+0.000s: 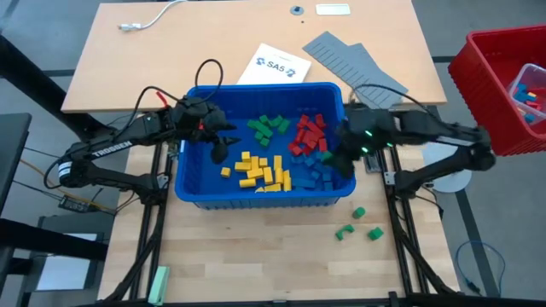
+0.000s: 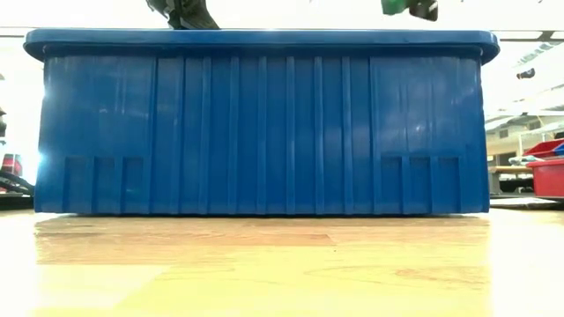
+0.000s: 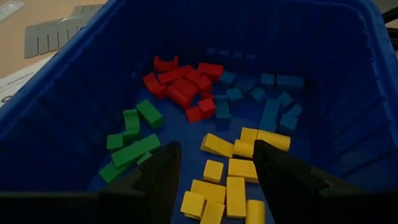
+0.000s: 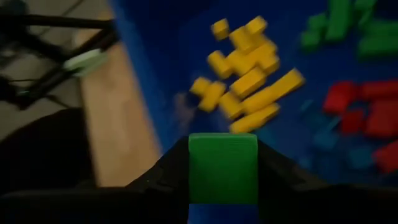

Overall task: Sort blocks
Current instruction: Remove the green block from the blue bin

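Note:
The blue bin (image 1: 192, 192) holds blocks in groups: green (image 1: 269, 128), red (image 1: 309, 132), yellow (image 1: 263, 170) and blue (image 1: 320, 175). Three green blocks (image 1: 358, 223) lie on the table in front of the bin's right corner. My left gripper (image 3: 214, 180) hangs open over the bin's left half, above the yellow blocks (image 3: 227, 183), with nothing between its fingers. My right gripper (image 1: 339, 162) is above the bin's right half, shut on a green block (image 4: 222, 168). In the low view that block (image 2: 394, 6) shows above the bin's rim. My right gripper pinches the green block by two opposite sides (image 4: 194, 168) between its two fingers. The fingers slant down from the table's right side. The block is lifted clear, above the blocks in the bin.
A red basket (image 1: 499, 85) with blocks stands at the right edge. Grey ridged panels (image 1: 354, 60) and a printed sheet (image 1: 273, 64) lie behind the bin. A white cable (image 1: 149, 19) is at the far left and a pale green bar (image 1: 159, 284) at the near left.

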`<state>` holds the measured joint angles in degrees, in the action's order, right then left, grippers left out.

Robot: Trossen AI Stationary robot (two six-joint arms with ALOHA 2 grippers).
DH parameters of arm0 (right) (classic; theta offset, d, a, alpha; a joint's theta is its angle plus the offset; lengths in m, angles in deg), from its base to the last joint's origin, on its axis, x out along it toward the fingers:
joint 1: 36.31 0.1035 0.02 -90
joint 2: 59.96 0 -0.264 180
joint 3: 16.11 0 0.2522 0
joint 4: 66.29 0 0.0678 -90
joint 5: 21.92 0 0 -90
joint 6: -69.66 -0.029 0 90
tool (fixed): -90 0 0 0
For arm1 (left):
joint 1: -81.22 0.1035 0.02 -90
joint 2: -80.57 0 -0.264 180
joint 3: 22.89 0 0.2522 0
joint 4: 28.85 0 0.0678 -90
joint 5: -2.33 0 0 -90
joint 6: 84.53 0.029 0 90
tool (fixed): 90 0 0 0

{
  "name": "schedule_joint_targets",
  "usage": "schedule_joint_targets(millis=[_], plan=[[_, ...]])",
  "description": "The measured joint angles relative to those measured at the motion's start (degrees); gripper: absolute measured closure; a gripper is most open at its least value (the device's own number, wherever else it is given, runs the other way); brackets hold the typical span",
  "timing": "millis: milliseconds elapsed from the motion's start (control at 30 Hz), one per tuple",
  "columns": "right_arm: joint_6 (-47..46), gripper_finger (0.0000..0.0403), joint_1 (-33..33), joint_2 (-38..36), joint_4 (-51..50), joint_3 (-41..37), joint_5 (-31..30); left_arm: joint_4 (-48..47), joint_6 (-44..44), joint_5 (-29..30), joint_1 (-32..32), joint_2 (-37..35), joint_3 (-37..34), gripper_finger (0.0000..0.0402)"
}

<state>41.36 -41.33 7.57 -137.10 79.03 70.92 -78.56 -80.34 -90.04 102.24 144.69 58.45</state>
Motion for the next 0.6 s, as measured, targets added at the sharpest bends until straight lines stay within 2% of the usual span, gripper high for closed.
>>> schedule_joint_targets(millis=[167, 333, 600], plan=[[-13.8, 0.0282, 13.9, -5.0, -3.9, -0.2, -6.4, 0.1, 0.0, 0.0, 0.0, 0.0, 0.0, 0.0190], [-26.4, 0.0282, 26.6, -4.4, -7.5, -3.5, -10.8, 0.1, 0.0, 0.0, 0.0, 0.0, 0.0, 0.0190], [-42.3, 0.0281, 39.0, 0.1, -4.7, -11.8, -14.3, -0.6, 0.0, 0.0, 0.0, 0.0, 0.0, 0.0190]])
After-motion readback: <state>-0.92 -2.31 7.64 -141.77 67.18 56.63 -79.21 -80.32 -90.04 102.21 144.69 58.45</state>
